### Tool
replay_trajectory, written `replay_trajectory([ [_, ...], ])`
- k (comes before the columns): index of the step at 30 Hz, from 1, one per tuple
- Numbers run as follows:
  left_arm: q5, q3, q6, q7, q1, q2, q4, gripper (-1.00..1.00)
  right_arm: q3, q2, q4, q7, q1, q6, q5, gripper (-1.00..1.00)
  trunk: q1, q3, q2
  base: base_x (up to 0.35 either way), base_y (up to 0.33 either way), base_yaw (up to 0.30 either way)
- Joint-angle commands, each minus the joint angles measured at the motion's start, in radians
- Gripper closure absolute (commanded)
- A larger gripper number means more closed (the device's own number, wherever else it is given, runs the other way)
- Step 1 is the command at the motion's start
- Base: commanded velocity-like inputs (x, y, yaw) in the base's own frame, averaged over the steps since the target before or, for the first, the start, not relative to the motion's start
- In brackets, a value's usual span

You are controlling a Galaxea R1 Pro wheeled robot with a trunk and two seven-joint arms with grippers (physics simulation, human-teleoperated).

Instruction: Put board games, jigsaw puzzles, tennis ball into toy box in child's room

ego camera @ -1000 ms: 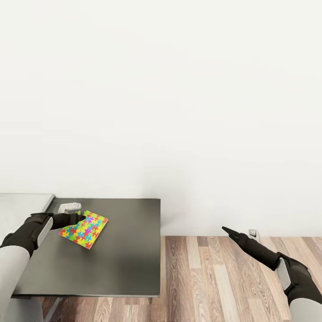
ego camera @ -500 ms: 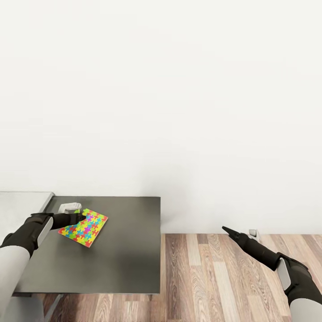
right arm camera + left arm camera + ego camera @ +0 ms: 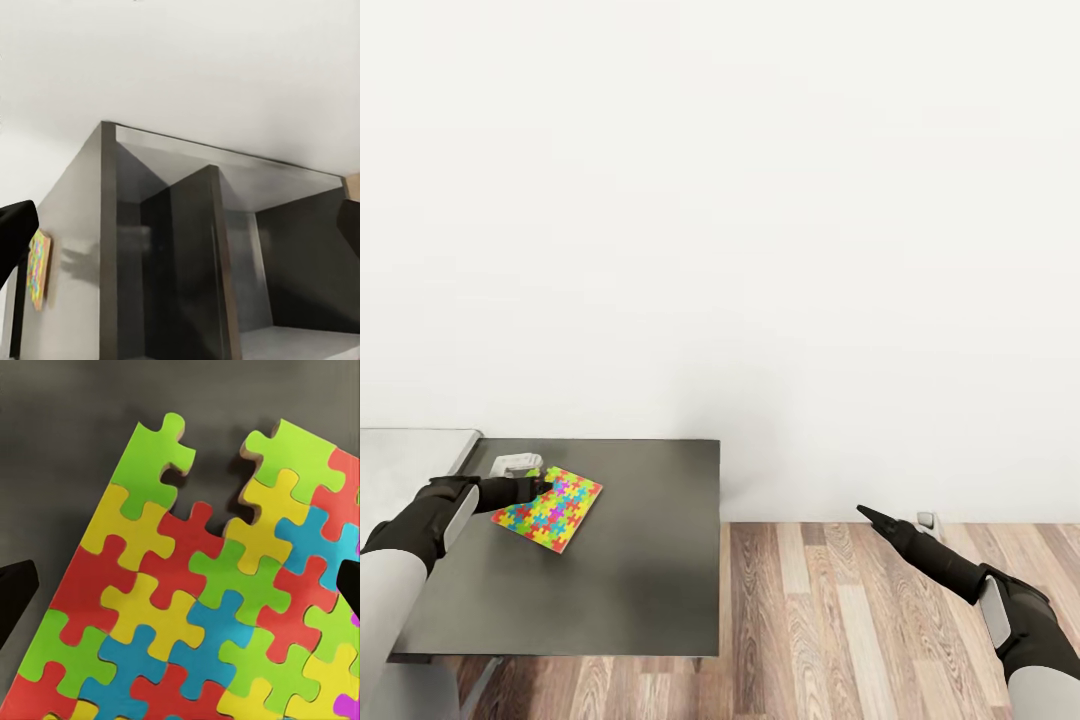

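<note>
One multicolour jigsaw puzzle (image 3: 550,510) lies flat on the dark grey lower section of the table (image 3: 630,580). My left gripper (image 3: 536,487) hovers at the puzzle's far-left corner. In the left wrist view the jigsaw puzzle (image 3: 202,600) lies right below the camera, with the left gripper (image 3: 180,585) open and its dark fingertips (image 3: 13,592) far apart at the frame's edges. My right gripper (image 3: 872,517) hangs open over the wood floor, to the right of the table. Its wrist view looks at the table's dark side (image 3: 180,270) and the puzzle's edge (image 3: 37,271).
A small white mount (image 3: 517,464) sits on the left gripper. The table's pale grey top (image 3: 410,450) begins at the far left. A white wall rises behind everything. Wood-plank floor (image 3: 840,630) lies right of the table.
The whole view has crept up a few pixels. Both arms and the puzzle keep their places.
</note>
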Motion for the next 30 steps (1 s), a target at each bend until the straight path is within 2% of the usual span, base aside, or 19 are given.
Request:
replay_trajectory([
  [1, 0.006, 0.003, 0.009, 0.0, -0.001, 0.0, -0.001, -1.0, -0.002, 0.0, 0.0, 0.002, -0.001, 0.009, -0.004, -1.0, 0.001, -0.002, -0.002, 0.0, 0.084, 0.0],
  [14, 0.007, 0.003, 0.009, 0.005, -0.001, -0.003, -0.001, -1.0, -0.002, 0.0, 0.0, 0.002, -0.002, 0.009, -0.003, -1.0, 0.001, -0.009, -0.002, 0.0, 0.014, 0.0],
  [30, 0.006, 0.002, 0.009, 0.005, -0.001, -0.005, -0.001, -1.0, -0.002, 0.0, -0.001, 0.002, -0.002, 0.009, -0.003, -1.0, 0.001, -0.029, -0.002, 0.0, -0.007, 0.0],
])
